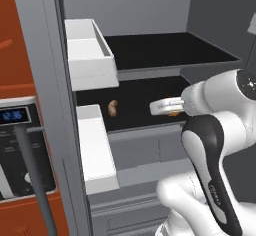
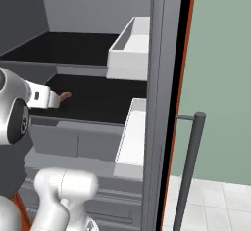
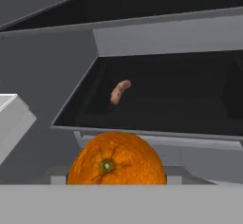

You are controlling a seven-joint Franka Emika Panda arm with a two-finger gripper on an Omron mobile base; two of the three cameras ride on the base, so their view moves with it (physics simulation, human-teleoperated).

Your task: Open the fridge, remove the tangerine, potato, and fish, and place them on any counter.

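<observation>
A: Looking along the hand, where is the round bright orange tangerine [image 3: 116, 159]?
B: Right at the pincer [image 1: 172, 112], in front of the grey fridge's [image 1: 150, 87] lower black shelf [image 1: 135, 102].
A: Gripped?
B: Seemingly; the jaws stand partway apart around it. A small brown oblong potato [image 1: 113, 108] lies further back on that shelf.

Fridge [image 1: 150, 5] open, potato [image 1: 113, 108] on lower shelf, tangerine [image 1: 174, 113] w/ hand.

**A rendered kitchen**

We see a kitchen: an open grey fridge [image 1: 150, 150] with black shelves and white door bins [image 1: 90, 55], a microwave [image 1: 17, 150] showing a blue display, orange-red cabinet fronts, pale floor tiles [image 2: 215, 205].
</observation>
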